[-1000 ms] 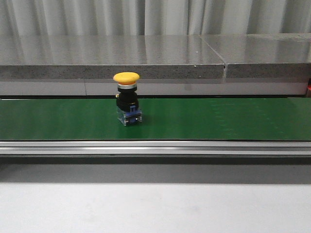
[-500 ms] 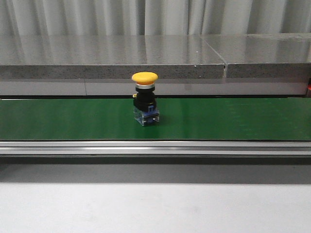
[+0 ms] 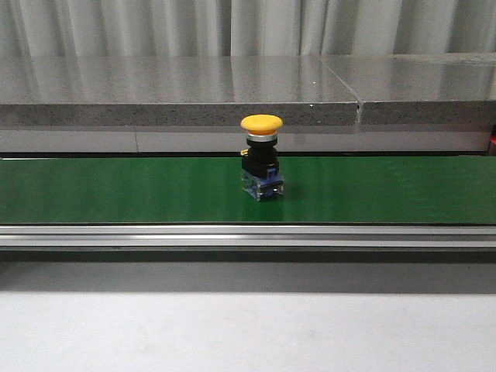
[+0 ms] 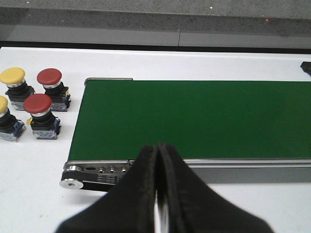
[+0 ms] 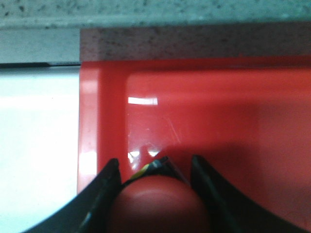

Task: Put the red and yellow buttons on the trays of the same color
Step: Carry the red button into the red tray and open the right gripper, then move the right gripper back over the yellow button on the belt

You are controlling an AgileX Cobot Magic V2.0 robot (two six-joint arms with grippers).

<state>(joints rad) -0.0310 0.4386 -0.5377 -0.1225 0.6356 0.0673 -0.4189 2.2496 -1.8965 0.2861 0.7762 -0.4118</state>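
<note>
**Yellow button on the belt, red button gripped above the red tray**

Yellow button [image 3: 262, 157] stands upright on the green conveyor belt [image 3: 116, 190], near the middle of the belt's length as the front view shows it. Its mushroom cap sits on top, with a black body under it and a clear and blue block touching the belt. Behind the belt runs a grey stone ledge [image 3: 178, 89], and in front of it lies the white desk [image 3: 248, 333].

In the left wrist view, four more buttons stand in a cluster on the white desk just beside one end of the belt. Two are red: one red button [image 4: 50, 83] stands close to the belt's corner and a second red button [image 4: 39, 110] stands just next to it. Two are yellow: a yellow-capped button [image 4: 13, 81] stands on the far side of the red ones from the belt, and another yellow one [image 4: 4, 121] is cut off by the picture's edge. The left gripper [image 4: 158, 194] has its jaws pressed together with nothing between them, and it hangs over the belt's near rail.

The right gripper [image 5: 153, 194] has its jaws clamped on a held red button [image 5: 158, 206], one dark finger on each side of the cap. Beneath it lies the red tray [image 5: 218, 107], near the tray's corner. Whether the button touches the tray floor cannot be told.
</note>
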